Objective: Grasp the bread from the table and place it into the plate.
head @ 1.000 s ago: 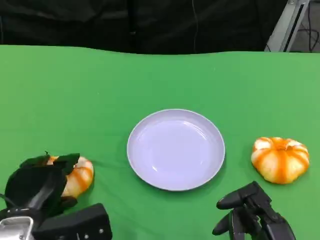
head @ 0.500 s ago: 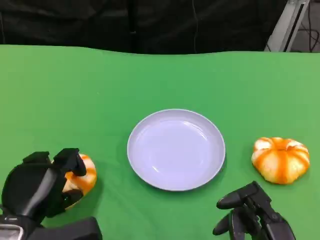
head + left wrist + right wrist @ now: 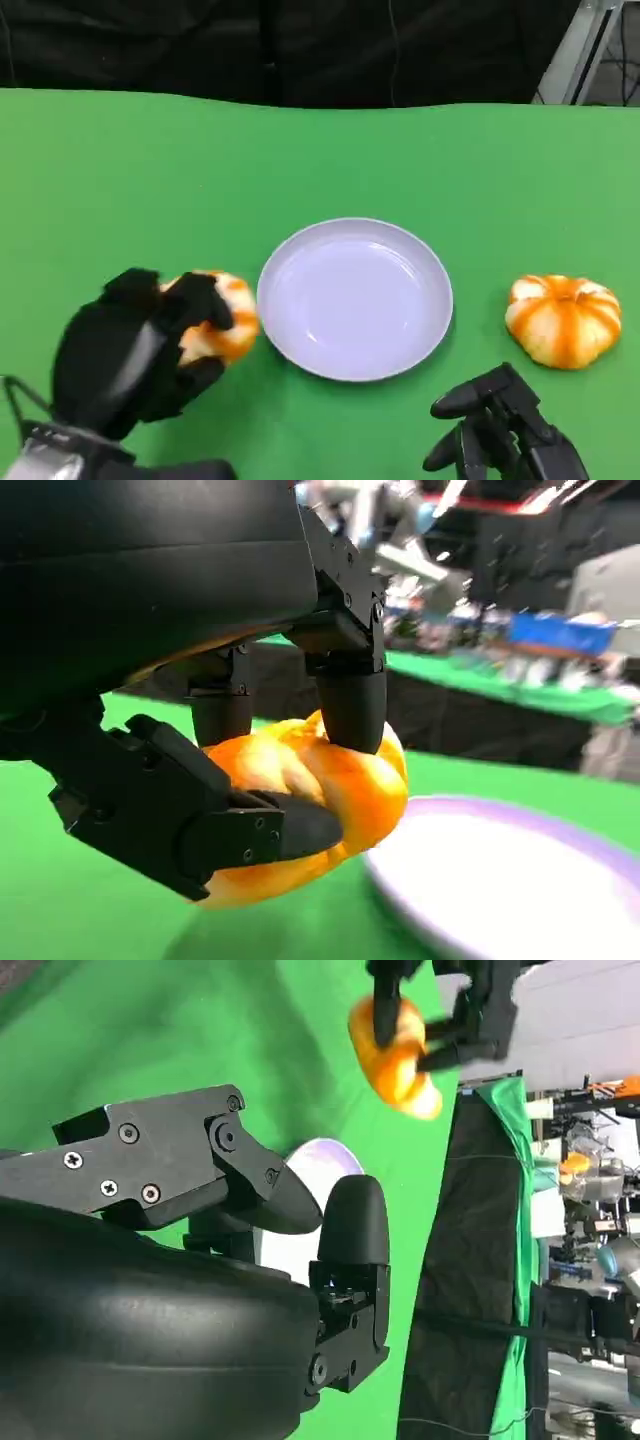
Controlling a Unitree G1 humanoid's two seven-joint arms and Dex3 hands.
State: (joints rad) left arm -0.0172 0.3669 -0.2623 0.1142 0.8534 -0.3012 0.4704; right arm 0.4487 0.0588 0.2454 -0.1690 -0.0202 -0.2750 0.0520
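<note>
- In the head view we see the left hand (image 3: 135,345) at the lower left of the frame, its black fingers wrapped around a bread (image 3: 218,318) with orange stripes.
- The held bread sits just to the left of the plate (image 3: 355,298), close to its left rim.
- In the left wrist view we see the same bread (image 3: 310,795) at the centre of the frame, clamped between fingers (image 3: 350,705) from above and a finger below, with the plate (image 3: 520,880) in the lower right of that frame, just beside it.
- A shadow lies on the green cloth under the bread there, so it appears lifted off the surface.
- The plate is white, round and shallow, at the centre of the head view on the green table (image 3: 320,160).
- A second bread (image 3: 563,318), also orange-striped, lies on the table at the right of the head view, apart from the plate's right rim.
- The right hand (image 3: 495,425) sits at the lower right of the head view, below the second bread and not touching it; its fingers are apart and hold nothing.
- In the right wrist view we see the right hand's fingers (image 3: 350,1225) spread over the green cloth, with the left hand and its bread (image 3: 395,1050) near the top of the frame.
</note>
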